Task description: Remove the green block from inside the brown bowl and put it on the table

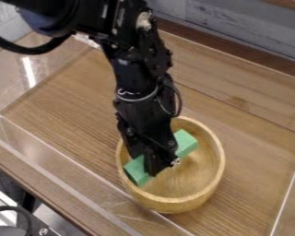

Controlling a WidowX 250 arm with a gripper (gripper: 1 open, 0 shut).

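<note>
A black robot arm (132,55) reaches down from the top left of the picture into the brown bowl (199,189). The bowl is round and light tan. It sits on the table (76,101), close to the near edge and a little toward the right side. The table is brown wood. Clear plastic walls (40,161) stand along its edges.

The green block (183,145) is inside the bowl. It lies slanted, with one end up near the far rim and the other end down near the left side of the bowl. The middle of the block is hidden behind the gripper (157,166), so only its two ends show.

The gripper points straight down into the bowl. Its dark fingers are squeezed tight on the green block, holding it around the middle. The block is low in the bowl, and I cannot tell if it touches the bottom.

The table around the bowl is bare wood.
</note>
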